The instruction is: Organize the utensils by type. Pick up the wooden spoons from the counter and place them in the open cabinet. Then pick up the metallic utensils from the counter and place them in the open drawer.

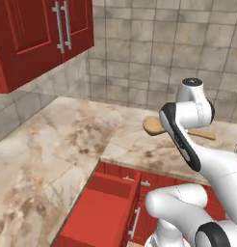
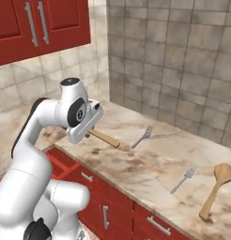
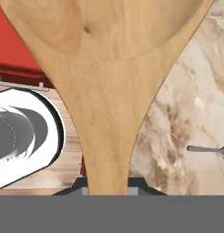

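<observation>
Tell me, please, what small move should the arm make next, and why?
Probably lift the held wooden spoon up and left toward the red wall cabinet. The end effector is closed on its handle above the counter; wooden spoons belong in the cabinet. I cannot see an open door.

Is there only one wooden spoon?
No, the claw holds one wooden spoon and a second spoon lies on the counter.

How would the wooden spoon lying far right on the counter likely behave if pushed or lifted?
The spoon looks like solid wood with a thick straight handle, so probably stiff and fairly light. Its rounded bowl may let it rock or pivot rather than slide straight. The smooth counter suggests it could skid easily.
</observation>
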